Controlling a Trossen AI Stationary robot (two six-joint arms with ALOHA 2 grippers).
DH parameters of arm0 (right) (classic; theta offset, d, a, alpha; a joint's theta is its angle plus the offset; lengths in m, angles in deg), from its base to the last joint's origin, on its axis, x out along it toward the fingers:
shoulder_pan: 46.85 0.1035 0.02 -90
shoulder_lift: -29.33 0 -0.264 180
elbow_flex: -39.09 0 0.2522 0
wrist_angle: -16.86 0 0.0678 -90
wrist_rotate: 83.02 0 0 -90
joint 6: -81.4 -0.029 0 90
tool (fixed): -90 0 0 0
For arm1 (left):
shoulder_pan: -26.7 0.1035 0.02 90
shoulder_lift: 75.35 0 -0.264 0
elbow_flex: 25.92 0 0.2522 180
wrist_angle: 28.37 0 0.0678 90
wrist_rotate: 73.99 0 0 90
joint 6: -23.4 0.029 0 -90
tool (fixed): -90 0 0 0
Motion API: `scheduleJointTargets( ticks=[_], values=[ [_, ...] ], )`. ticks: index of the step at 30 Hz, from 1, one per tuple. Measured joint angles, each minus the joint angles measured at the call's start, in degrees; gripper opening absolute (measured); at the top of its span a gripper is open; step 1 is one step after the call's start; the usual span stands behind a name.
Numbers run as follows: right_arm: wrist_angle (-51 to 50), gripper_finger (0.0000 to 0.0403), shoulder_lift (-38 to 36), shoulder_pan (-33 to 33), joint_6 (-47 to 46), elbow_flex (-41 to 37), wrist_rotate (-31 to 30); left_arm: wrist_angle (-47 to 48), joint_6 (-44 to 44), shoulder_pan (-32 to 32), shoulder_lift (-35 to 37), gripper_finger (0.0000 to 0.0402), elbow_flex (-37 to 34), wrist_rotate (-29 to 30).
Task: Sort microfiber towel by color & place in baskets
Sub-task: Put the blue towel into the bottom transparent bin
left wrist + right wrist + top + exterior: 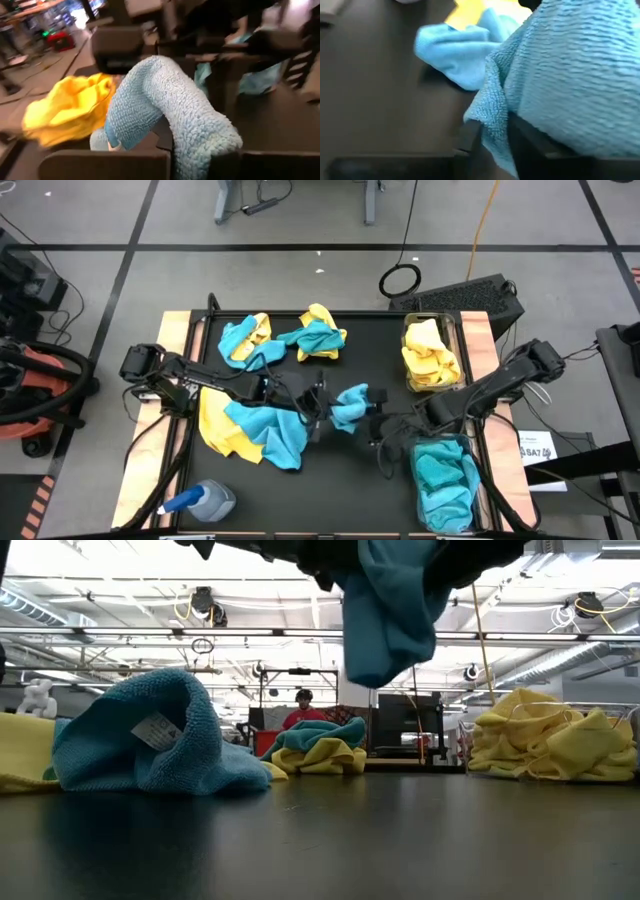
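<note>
My left end effector (318,402): reaches in from the left side to the middle of the surface, raised above it, clamped tight on a teal towel (350,405).
My right end effector (378,420): comes in from the right side and meets the same teal towel from the other end; the cloth drapes over my fingers in the right wrist view, and those fingers are slightly parted.
Held teal towel: hangs in the air between my two end effectors, clear of the surface, its loose end dangling in the low view (385,620).
Near pile (255,430): yellow and teal towels in a heap just beside my left arm, on the left part of the surface.
Spray bottle (205,501): lies at the near left corner.
Near basket (478,505): right side, under my right arm, holds teal towels (445,480).
Far basket (455,330): right side, farther back, holds yellow towels (430,358).
Far piles: two mixed yellow-and-teal heaps at the back edge, one left (243,340), one nearer the middle (318,335).
Surface (340,480): black, with pale wooden strips on both sides.
Room: grey floor, cables, a person in red (303,712) far behind the surface.
</note>
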Motion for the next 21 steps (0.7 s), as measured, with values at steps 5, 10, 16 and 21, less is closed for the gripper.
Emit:
scheduleJointTargets(
  ticks=[5,10,16,21],
  values=[
    [-0.46,0.0211,0.52,0.22,-1.18,0.0,-0.48,6.19,2.5,-1.16,0.0,0.0017,0.83,7.67],
    [-1.2,0.0292,-0.9,0.47,-3.62,-0.02,-0.6,9.18,2.87,-1.19,0.0,0.0017,0.97,11.65],
    [-3.9,0.0313,-3.02,1.5,-6.07,-0.06,-1.35,9.98,3.03,-0.97,0.0,0.0017,0.97,15.19],
    [-8.22,0.0313,-5.03,2.67,-8.51,-0.07,-8.68,10.12,3.85,-0.97,0.02,0.0017,0.97,15.38]
  ],
)
